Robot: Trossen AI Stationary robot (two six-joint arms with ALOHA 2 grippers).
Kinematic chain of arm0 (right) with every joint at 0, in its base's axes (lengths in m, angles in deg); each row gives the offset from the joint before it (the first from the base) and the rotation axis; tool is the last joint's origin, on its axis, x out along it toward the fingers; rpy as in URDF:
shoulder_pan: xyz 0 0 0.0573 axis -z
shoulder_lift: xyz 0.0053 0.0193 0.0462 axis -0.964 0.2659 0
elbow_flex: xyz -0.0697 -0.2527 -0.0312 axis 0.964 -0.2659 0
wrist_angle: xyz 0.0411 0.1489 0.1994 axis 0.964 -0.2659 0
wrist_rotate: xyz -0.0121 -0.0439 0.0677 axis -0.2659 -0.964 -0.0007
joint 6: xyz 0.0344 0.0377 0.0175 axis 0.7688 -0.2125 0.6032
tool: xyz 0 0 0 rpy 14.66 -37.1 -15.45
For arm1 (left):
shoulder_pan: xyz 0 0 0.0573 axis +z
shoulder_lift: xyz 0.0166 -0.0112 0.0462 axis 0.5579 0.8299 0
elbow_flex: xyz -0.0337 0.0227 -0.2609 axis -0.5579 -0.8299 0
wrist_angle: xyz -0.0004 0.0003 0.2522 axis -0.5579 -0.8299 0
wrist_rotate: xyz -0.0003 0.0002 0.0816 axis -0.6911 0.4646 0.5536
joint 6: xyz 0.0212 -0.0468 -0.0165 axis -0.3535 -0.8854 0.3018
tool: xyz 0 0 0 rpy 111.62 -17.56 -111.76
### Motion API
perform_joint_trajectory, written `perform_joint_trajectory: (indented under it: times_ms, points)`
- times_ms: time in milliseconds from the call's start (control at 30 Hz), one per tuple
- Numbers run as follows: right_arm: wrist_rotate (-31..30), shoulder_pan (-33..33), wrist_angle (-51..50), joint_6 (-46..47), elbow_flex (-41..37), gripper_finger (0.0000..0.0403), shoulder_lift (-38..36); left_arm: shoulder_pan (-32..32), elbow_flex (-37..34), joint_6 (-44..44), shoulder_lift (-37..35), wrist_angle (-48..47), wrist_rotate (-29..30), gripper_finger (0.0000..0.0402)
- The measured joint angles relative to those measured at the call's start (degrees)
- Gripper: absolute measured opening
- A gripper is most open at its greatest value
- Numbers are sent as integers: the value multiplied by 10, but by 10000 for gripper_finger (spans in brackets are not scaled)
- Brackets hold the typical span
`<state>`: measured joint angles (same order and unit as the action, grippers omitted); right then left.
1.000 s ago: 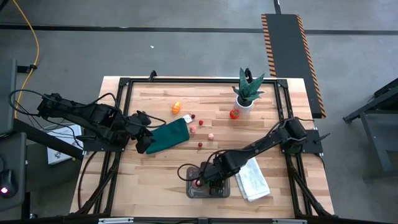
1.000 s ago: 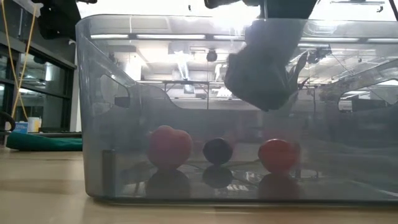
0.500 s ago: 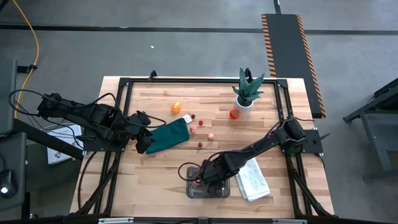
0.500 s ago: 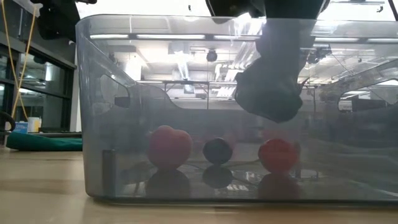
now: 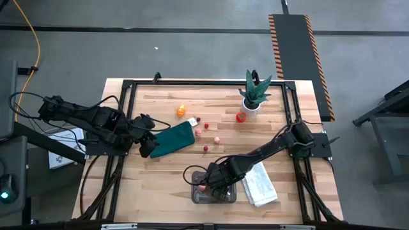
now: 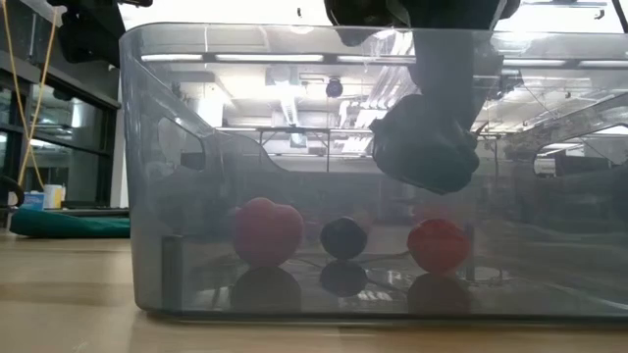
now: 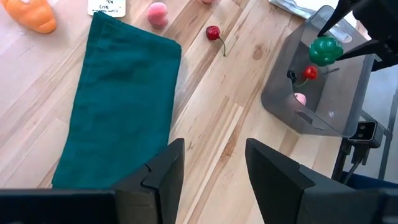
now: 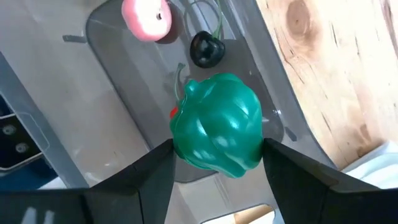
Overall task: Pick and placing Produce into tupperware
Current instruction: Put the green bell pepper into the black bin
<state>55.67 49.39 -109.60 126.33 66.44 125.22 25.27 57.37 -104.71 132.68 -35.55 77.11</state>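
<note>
Pepper [image 8: 216,124], green, pinched in right fingers [image 8: 152,171] over tupperware [image 8: 124,124], hiding a red piece; left fingers [image 7: 165,174] spread.

red piece [image 8: 175,112] mostly hidden behind green pepper [image 8: 217,126], towel [image 7: 292,5] cut off

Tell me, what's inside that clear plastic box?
The tupperware holds a pink fruit, a dark cherry and a red piece. The green pepper in the right end effector hides what's beneath.

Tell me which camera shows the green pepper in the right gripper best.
The right wrist view: the green pepper fills the frame between the right gripper fingers, above the tupperware. The left wrist view shows it small, the low view as a grey blur, the high view not at all.
</note>
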Motion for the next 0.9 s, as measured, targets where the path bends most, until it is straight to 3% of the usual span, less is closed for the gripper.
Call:
perform_joint_trajectory:
  times_ms: [200, 900]
  points:
    - [35, -1, 0, 8, 0, 222, 16, 0, 0, 4, 0, 0, 0, 159]
    - [8, -3, -28, 45, 0, 222, 16, 0, 0, 9, 0, 0, 0, 159]
